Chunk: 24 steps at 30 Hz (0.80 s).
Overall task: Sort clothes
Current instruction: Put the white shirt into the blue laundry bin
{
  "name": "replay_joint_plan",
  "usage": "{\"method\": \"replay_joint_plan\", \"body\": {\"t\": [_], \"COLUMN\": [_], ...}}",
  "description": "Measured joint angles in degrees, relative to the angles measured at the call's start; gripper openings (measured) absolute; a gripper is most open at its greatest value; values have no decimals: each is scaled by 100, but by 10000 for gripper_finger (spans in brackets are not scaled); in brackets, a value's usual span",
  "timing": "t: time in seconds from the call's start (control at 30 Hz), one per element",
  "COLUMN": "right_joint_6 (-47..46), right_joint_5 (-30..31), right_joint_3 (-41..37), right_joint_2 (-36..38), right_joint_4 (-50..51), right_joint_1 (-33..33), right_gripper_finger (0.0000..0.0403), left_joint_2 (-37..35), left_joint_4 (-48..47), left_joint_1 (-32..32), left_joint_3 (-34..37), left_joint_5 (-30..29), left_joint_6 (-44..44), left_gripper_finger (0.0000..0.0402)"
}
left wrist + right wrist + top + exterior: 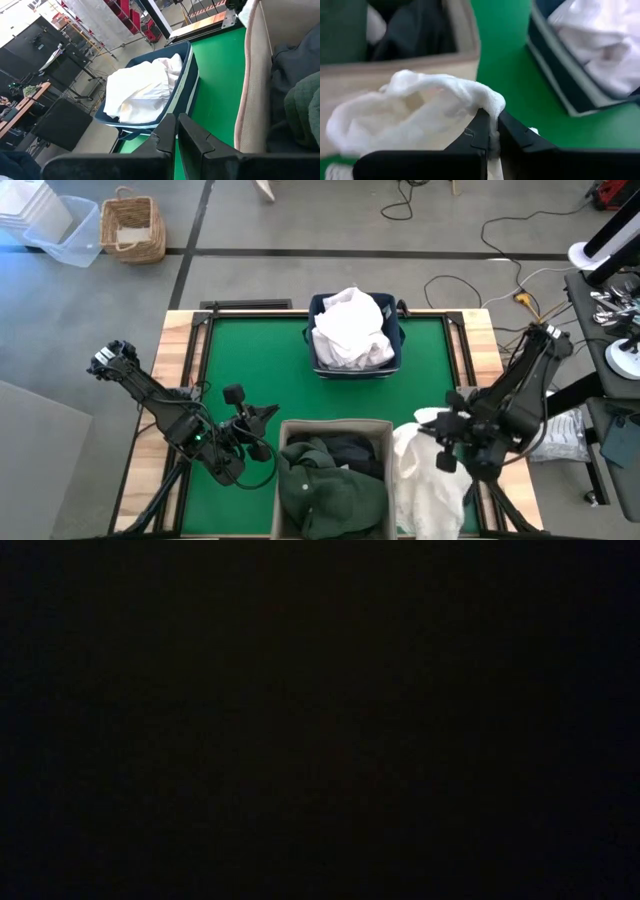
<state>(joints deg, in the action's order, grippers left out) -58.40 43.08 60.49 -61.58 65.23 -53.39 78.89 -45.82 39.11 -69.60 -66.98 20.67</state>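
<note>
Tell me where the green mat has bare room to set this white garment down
Bare green lies left and right of the navy bin, and in the strip between it and the beige bin. The near edge is crowded: the left tool, shut and empty, the beige bin of dark clothes, and the right tool shut on the white garment.

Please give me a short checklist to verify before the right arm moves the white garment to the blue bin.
1. Right claw shut on white garment: ok.
2. Garment lifted fully clear of the table: cannot tell.
3. Navy bin has room: not ok, white clothes heap above the rim.
4. Left claw shut, empty, beside beige bin: ok.
5. Green table between the bins bare: ok.
</note>
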Motion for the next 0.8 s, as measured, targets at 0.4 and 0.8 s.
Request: {"method": "replay_joint_plan", "body": {"t": [0.4,0.8], "right_joint_6": [384,3132], "right_joint_5": [1655,2900], "right_joint_3": [0,0], "right_joint_2": [563,1324], "right_joint_4": [-218,-2562], "right_joint_1": [0,0], "right_gripper_finger": [13,13], "left_joint_2": [0,0], "left_joint_4": [0,0], "left_joint_1": [0,0], "left_joint_3": [0,0], "left_joint_5": [2,4], "left_joint_6": [2,90], "left_gripper_finger": [0,0]}}
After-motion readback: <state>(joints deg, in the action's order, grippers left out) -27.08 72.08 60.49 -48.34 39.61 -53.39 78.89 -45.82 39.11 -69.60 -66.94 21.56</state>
